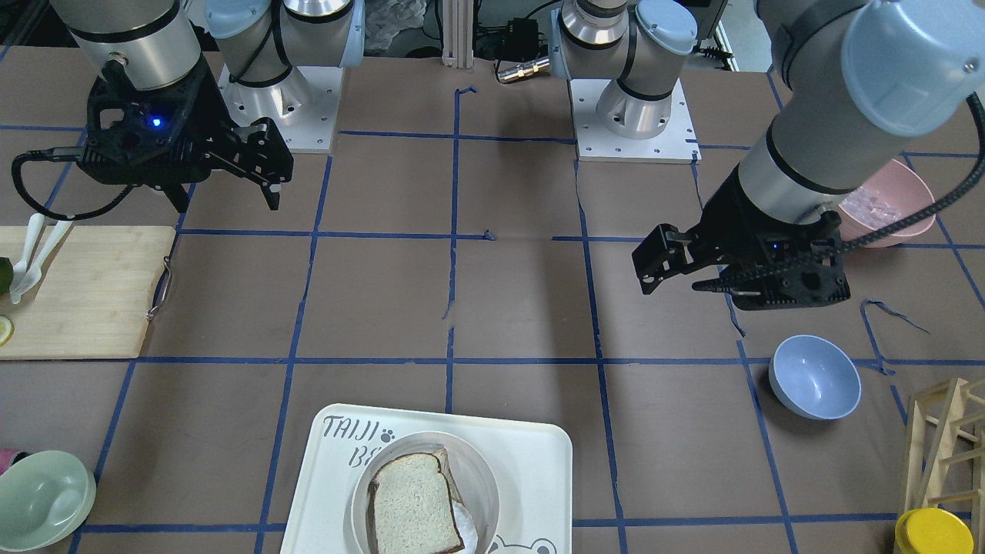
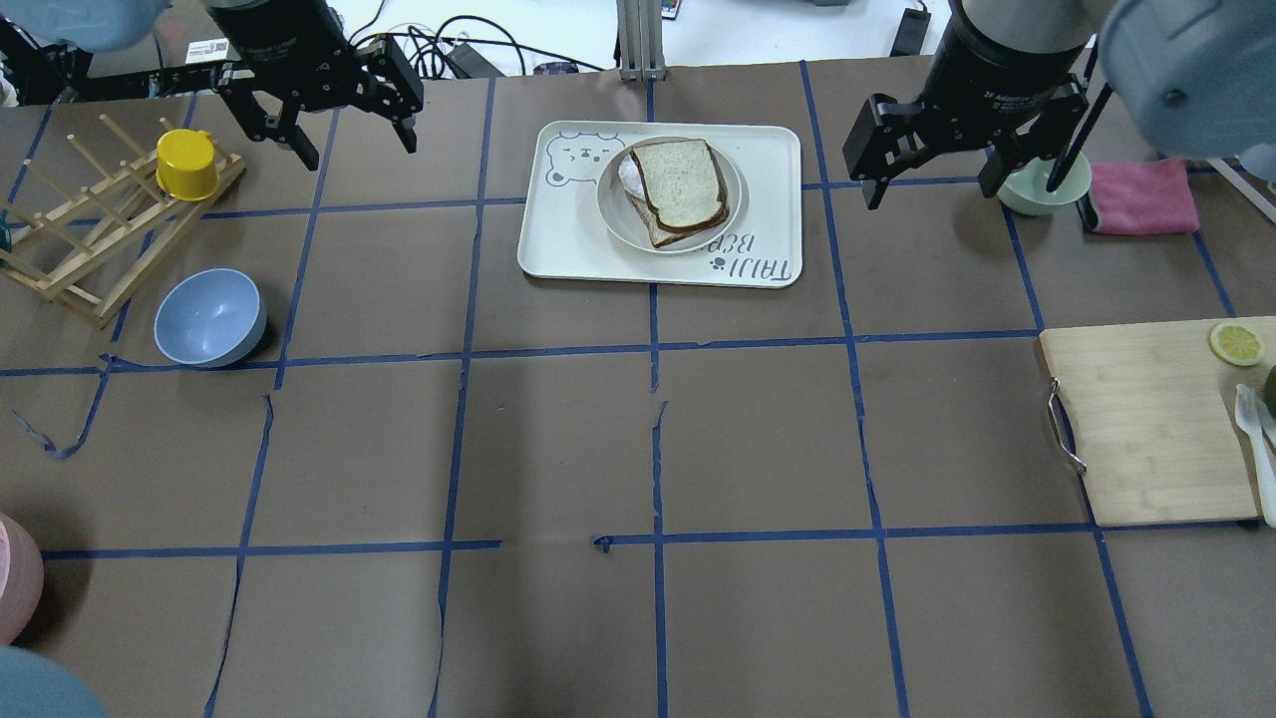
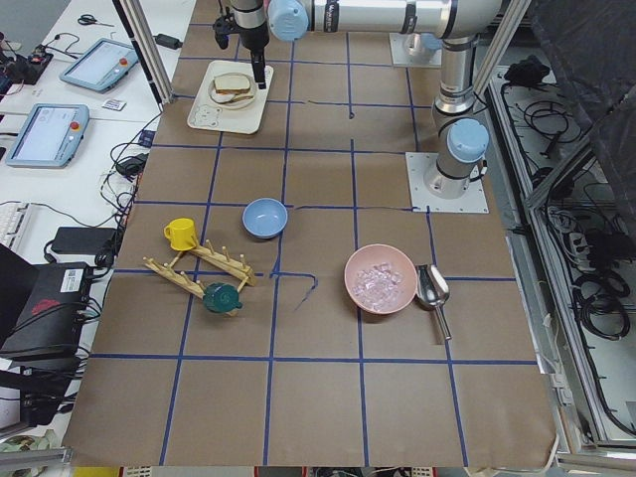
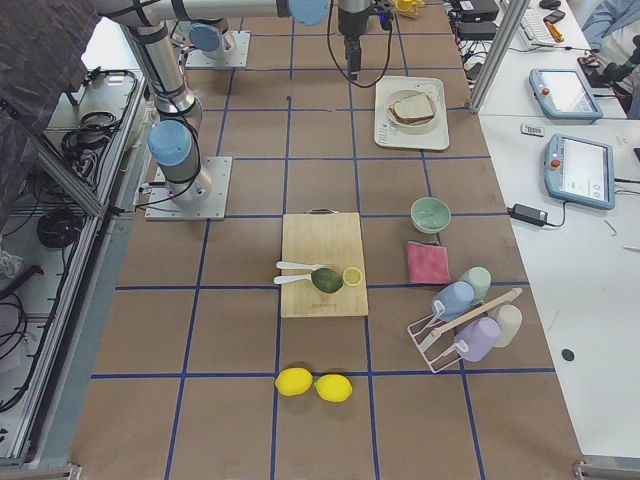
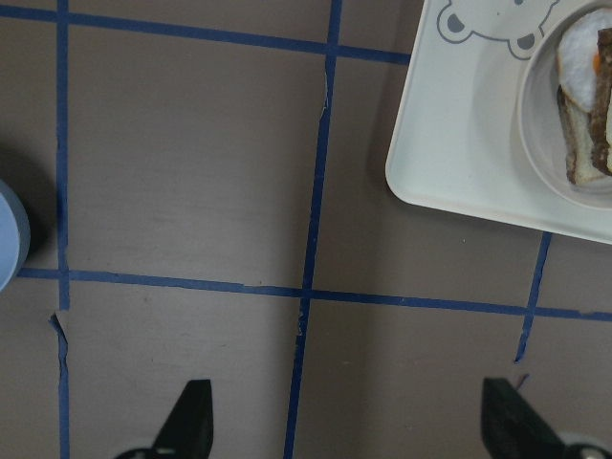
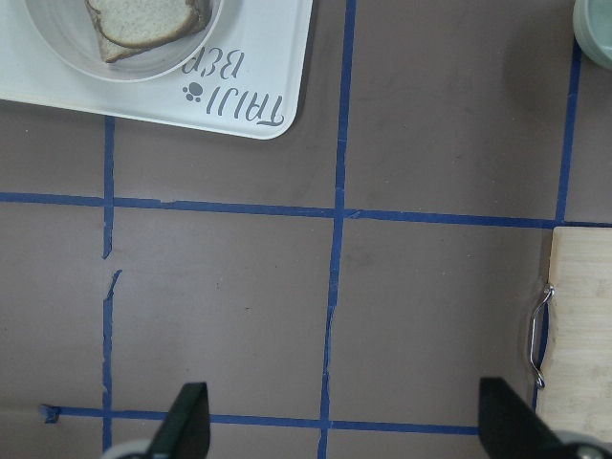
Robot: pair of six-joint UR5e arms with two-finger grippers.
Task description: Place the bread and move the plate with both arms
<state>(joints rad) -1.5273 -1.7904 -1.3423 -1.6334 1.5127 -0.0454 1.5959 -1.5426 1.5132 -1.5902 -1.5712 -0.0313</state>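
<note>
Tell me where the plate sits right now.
In the overhead view, the plate sits on the cream tray at the table's far middle, holding the bread.

Robotics lab: taped-grid table point(image 2: 758, 449), teach pendants point(image 4: 580, 172)

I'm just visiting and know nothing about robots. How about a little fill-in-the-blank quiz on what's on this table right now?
The plate with the bread sits on a cream ____ with a bear drawing. On the left arm and the right arm, the jaws are ____ and hold nothing. The yellow cup perches on a wooden ____.
Missing words: tray; open; rack.
</note>
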